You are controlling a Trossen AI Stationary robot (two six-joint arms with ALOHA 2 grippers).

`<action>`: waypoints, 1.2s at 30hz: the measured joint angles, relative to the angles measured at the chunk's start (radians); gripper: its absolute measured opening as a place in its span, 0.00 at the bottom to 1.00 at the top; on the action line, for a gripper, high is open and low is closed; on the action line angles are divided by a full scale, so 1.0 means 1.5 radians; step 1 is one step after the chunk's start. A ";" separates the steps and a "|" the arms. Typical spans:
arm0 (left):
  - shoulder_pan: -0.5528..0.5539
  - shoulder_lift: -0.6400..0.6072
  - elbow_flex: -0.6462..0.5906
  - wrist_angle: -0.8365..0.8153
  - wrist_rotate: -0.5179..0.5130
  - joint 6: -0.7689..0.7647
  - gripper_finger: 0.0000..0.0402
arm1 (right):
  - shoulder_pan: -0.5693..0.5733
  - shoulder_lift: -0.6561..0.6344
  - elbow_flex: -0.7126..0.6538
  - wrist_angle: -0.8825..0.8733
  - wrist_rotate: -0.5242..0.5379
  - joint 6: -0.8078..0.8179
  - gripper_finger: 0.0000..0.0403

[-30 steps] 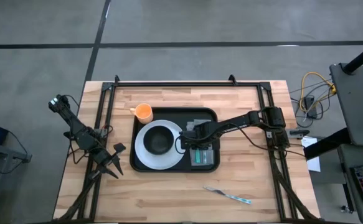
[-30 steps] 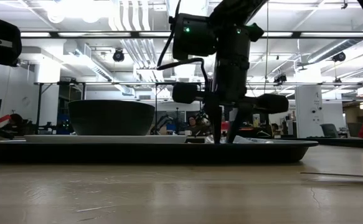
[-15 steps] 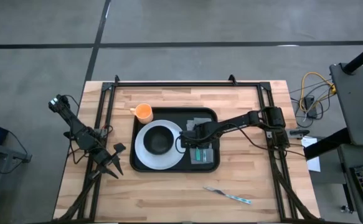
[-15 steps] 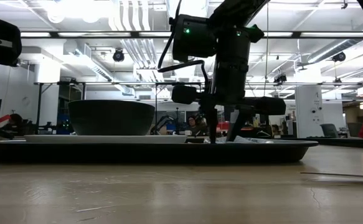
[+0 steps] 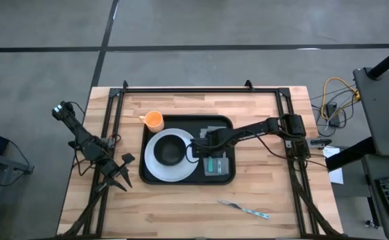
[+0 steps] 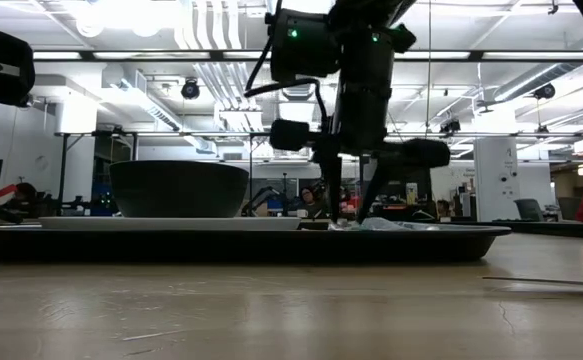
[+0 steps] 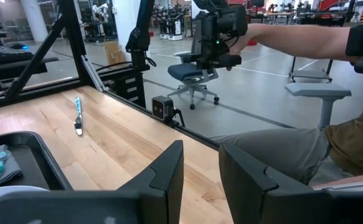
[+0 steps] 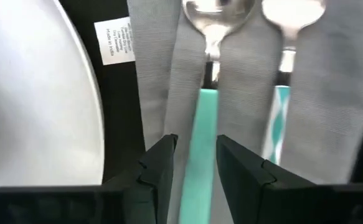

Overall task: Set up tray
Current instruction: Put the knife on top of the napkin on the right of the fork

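Observation:
The black tray (image 5: 225, 124) lies mid-table, seen edge-on in the low view (image 6: 451, 243). On its left part a white plate (image 5: 153, 167) carries a black bowl (image 5: 171, 150). On its right part a grey napkin (image 8: 243, 93) lies flat with a teal-handled spoon (image 8: 209, 74) and a second teal-handled utensil (image 8: 281, 93) on it. My right gripper (image 8: 197, 162) is open just above the napkin, pointing down, one finger on each side of the spoon's handle. My left gripper (image 7: 201, 168) waits open over the table's left near part (image 5: 117, 175).
An orange cup (image 5: 154, 121) stands in the tray's far left corner. A fork (image 5: 246, 209) lies on bare wood near the table's near edge, right of centre. A person sits beyond the table's near left side.
My right gripper has risen a little off the napkin and shifted slightly toward the table's left. The spoon stays lying on the napkin.

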 joint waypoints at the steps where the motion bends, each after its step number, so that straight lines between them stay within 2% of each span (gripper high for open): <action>1: 0.000 0.000 0.000 0.000 0.000 0.000 0.21 | 0.000 -0.001 0.008 -0.015 0.000 -0.001 0.26; 8: 0.000 0.000 0.000 0.000 0.000 0.000 0.21 | 0.000 -0.003 0.067 -0.114 -0.002 -0.041 0.23; 13: 0.000 0.000 0.000 0.000 0.000 0.000 0.21 | 0.014 -0.004 0.108 -0.118 -0.037 -0.171 0.24; 19: 0.000 0.000 0.000 0.000 0.000 0.000 0.21 | 0.054 -0.004 0.146 -0.122 -0.097 -0.249 0.26; 24: 0.000 0.000 0.000 0.000 0.000 0.000 0.21 | 0.101 -0.004 0.171 -0.122 -0.108 -0.353 0.27; 36: 0.000 0.000 0.000 0.000 0.000 0.000 0.21 | 0.189 -0.004 0.192 -0.112 -0.110 -0.341 0.22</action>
